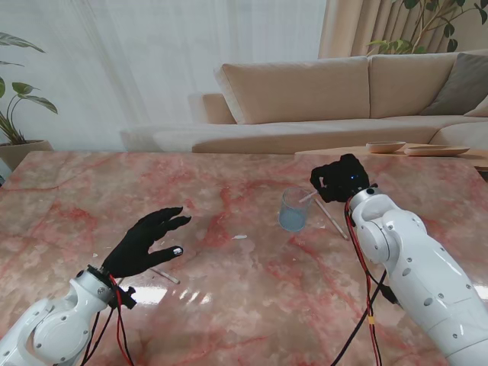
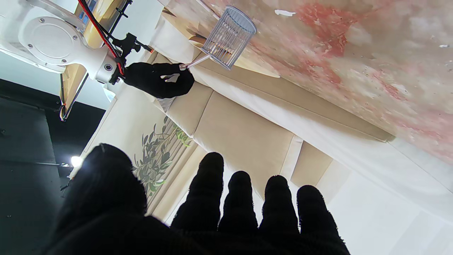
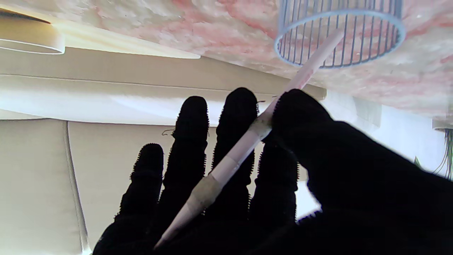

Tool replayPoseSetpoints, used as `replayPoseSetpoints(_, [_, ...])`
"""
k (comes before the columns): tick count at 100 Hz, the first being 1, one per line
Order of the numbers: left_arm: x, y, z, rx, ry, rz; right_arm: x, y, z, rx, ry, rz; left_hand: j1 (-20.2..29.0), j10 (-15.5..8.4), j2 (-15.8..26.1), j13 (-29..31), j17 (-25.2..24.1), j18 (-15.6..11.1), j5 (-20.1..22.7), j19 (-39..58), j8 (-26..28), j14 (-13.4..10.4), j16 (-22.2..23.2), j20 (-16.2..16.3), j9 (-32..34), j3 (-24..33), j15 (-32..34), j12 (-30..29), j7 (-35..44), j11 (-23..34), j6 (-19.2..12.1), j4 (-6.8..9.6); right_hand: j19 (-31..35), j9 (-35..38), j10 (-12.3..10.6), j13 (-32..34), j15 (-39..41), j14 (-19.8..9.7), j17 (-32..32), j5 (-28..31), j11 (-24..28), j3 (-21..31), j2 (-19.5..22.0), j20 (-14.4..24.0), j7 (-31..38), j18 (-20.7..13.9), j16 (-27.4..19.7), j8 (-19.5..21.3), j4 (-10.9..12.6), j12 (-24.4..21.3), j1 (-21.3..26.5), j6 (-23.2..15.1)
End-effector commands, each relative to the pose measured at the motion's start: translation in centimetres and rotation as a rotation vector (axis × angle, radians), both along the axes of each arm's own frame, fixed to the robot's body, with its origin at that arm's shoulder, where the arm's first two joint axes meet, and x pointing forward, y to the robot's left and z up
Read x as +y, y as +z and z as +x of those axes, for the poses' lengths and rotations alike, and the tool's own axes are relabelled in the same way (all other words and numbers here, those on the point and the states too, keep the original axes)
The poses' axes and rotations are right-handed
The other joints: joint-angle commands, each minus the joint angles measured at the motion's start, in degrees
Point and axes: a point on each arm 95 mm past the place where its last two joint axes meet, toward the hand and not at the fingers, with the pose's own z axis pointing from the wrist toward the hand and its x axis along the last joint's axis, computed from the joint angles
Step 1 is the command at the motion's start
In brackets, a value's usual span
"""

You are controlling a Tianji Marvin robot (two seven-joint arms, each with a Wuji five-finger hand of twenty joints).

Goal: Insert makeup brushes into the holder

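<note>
Marble table (image 1: pixel 229 305): our right hand (image 1: pixel 343 179) pinches a brush (image 3: pixel 244 148) tilted into the holder (image 1: pixel 294 209). Thin grip, so it could snag the wires or tip the holder. Left hand (image 1: pixel 145 242) hovers spread, empty.

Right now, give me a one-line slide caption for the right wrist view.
Right hand pinches a pink makeup brush, its far end entering the wire holder.
</note>
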Motion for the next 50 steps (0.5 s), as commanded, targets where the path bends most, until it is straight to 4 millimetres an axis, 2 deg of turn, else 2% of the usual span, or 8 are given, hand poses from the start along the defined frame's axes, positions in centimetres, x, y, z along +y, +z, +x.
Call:
replayPoseSetpoints(1, [-0.1, -0.3, -0.2, 0.009, 0.000, 0.002, -0.1, -0.5, 0.0, 0.029, -0.005, -0.009, 0.0, -1.0, 2.4, -1.7, -0.1, -1.3, -0.8, -2.3, 0.6, -2.8, -0.7, -0.4, -0.3, -1.5, -1.3, -0.8, -0.6, -0.9, -1.0, -0.93, 1.0, 0.6, -3.3, 1.8, 1.9, -1.3, -0.2, 2.0, 4.6, 1.9, 1.6, -0.6, 4.7, 1.1, 2.0, 1.5, 1.3, 2.2, 1.6, -1.2])
replayPoseSetpoints(24, [-0.1, -0.4, -0.2, 0.011, -0.002, 0.002, 0.5, -1.0, 0.1, 0.044, 0.009, -0.035, 0.0, -1.0, 2.4, -1.7, -0.1, -1.3, -0.8, -2.4, 0.6, -2.8, -0.7, -0.3, -0.3, -1.5, -1.3, -0.8, -0.6, -0.9, -1.0, -0.94, 0.8, 1.4, -3.0, 1.8, 3.1, -1.6, -0.3, 3.0, 5.4, 2.4, 0.2, -0.8, 4.4, 1.2, 2.8, 0.4, 1.6, 2.2, 1.4, -1.1])
replayPoseSetpoints(40, [-0.1, -0.4, -0.2, 0.014, 0.000, 0.001, 1.0, -1.4, 0.3, 0.024, 0.027, -0.048, 0.0, -1.1, 2.4, -1.7, -0.1, -1.3, -0.7, -2.4, 0.6, -2.9, -0.7, -0.3, -0.3, -1.5, -1.4, -0.8, -0.6, -0.9, -1.0, -0.93, 0.8, 3.5, -2.2, 2.2, 3.3, -1.9, -0.2, 4.9, 5.5, 3.5, -3.2, -1.1, 4.8, 1.6, 2.7, -5.0, 1.7, 0.3, 1.0, -0.1])
replayPoseSetpoints(42, [-0.1, -0.4, -0.2, 0.015, -0.001, 0.001, 1.1, -1.4, 0.3, 0.021, 0.031, -0.049, 0.0, -1.1, 2.4, -1.7, -0.1, -1.3, -0.7, -2.4, 0.6, -2.8, -0.7, -0.3, -0.3, -1.5, -1.4, -0.8, -0.6, -0.9, -1.0, -0.93, 0.8, 3.6, -2.2, 2.3, 3.2, -1.9, -0.2, 4.7, 5.5, 3.8, -3.4, -1.2, 5.8, 1.6, 2.6, -6.6, 1.5, 0.0, 0.9, 0.0])
replayPoseSetpoints(50, [-0.1, -0.4, -0.2, 0.015, -0.003, 0.001, 1.5, -1.5, 0.4, 0.017, 0.041, -0.055, 0.0, -1.1, 2.4, -1.7, -0.1, -1.3, -0.8, -2.4, 0.6, -2.9, -0.7, -0.3, -0.3, -1.5, -1.4, -0.8, -0.6, -0.9, -1.1, -0.94, 0.7, 3.4, -2.3, 1.8, 2.9, -2.0, -0.3, 4.4, 4.7, 4.1, -4.1, -1.3, 5.7, 1.6, 2.5, -7.9, 1.6, -0.6, 0.7, 0.4])
